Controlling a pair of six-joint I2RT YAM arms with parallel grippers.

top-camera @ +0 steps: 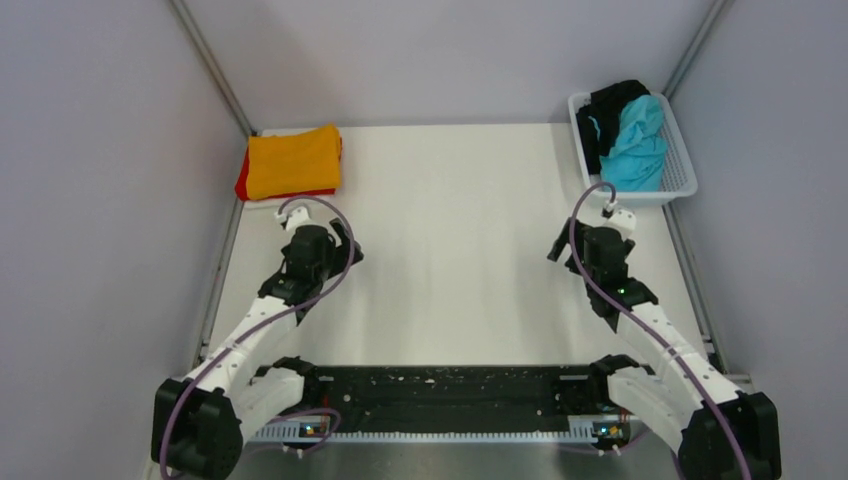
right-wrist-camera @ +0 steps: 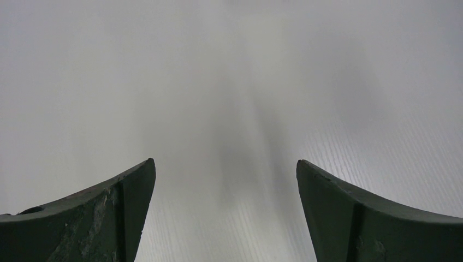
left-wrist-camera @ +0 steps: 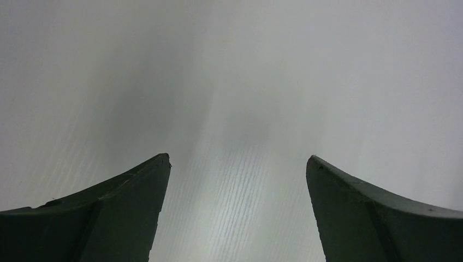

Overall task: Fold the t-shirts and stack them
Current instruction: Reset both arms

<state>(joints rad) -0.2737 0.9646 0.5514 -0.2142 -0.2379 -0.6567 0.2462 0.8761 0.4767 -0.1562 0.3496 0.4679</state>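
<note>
A folded orange-yellow t-shirt [top-camera: 294,160] lies on top of a folded red t-shirt [top-camera: 242,184] at the table's far left corner. A crumpled turquoise t-shirt [top-camera: 637,145] and a black t-shirt [top-camera: 606,108] fill the white basket [top-camera: 682,176] at the far right. My left gripper [top-camera: 335,240] hovers just in front of the folded stack, open and holding nothing. My right gripper [top-camera: 590,240] hangs in front of the basket, also open. Both wrist views show only bare white table between the dark fingers [left-wrist-camera: 131,202] [right-wrist-camera: 349,213].
The white table [top-camera: 450,250] stretches between the two arms. Grey walls with metal corner posts enclose the back and sides. A black base rail [top-camera: 440,395] runs along the near edge between the arm bases.
</note>
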